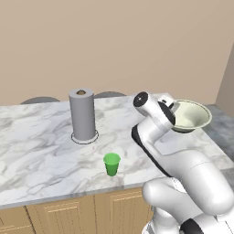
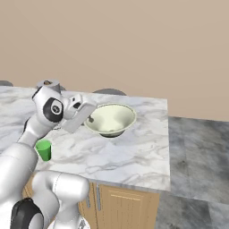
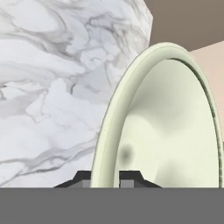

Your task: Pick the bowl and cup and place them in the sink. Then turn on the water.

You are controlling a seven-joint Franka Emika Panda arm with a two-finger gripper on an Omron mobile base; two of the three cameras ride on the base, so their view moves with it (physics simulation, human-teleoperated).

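Note:
The pale cream-green bowl hangs slightly tilted just above the white marble counter, near its right end. My gripper is shut on the bowl's near rim, and in the hand view one fingertip sits on each side of the bowl wall. From the left base view the bowl shows past my wrist. The small green cup stands upright near the counter's front edge, to the left of the arm and apart from it, and the same cup only looks beside my forearm from the right base view. The sink and water are out of view.
A tall grey roll on a round stand rises behind the cup. The counter ends at its right edge, with grey floor beyond. Wooden cabinet fronts run below the counter's front edge.

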